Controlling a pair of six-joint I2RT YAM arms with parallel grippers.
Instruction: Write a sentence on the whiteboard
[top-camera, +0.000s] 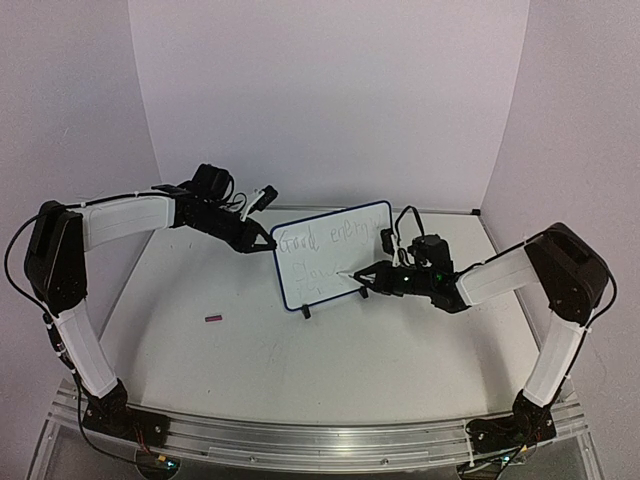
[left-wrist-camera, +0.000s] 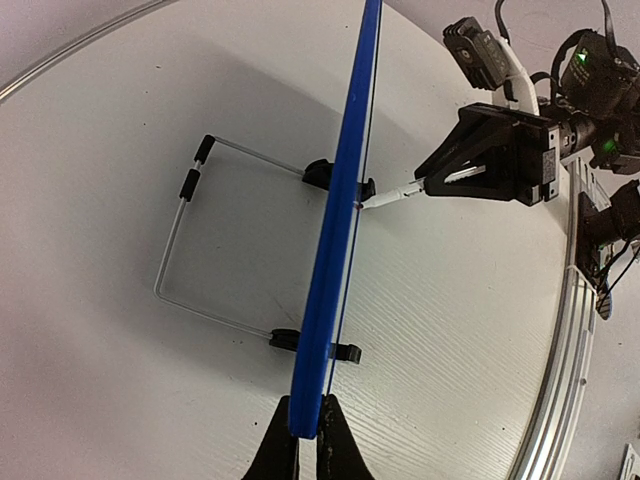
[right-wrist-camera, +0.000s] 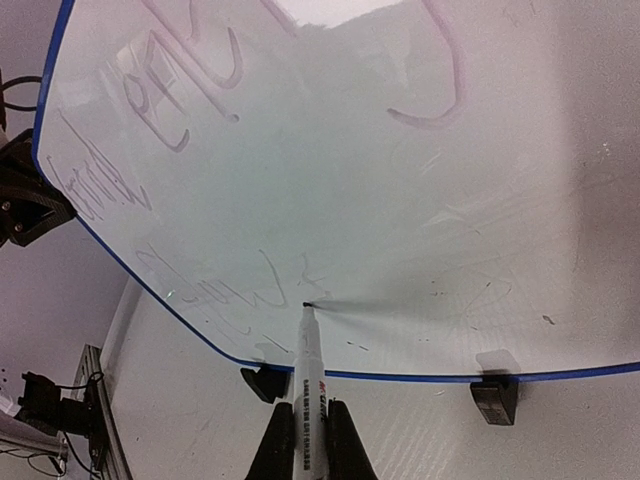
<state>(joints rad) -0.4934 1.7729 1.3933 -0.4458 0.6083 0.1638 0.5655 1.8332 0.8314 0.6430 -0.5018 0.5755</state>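
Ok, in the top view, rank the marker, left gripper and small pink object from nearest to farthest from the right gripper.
1. Marker: held in the right gripper, tip at the whiteboard.
2. Left gripper: clamped on the whiteboard's left edge.
3. Small pink object: on the table, far left.

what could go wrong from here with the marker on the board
1. The left pincer clamps only one edge of the whiteboard; a hard push from the marker in the right pincer could twist it on its feet.
2. The sentence looks faint, so new strokes may not read.
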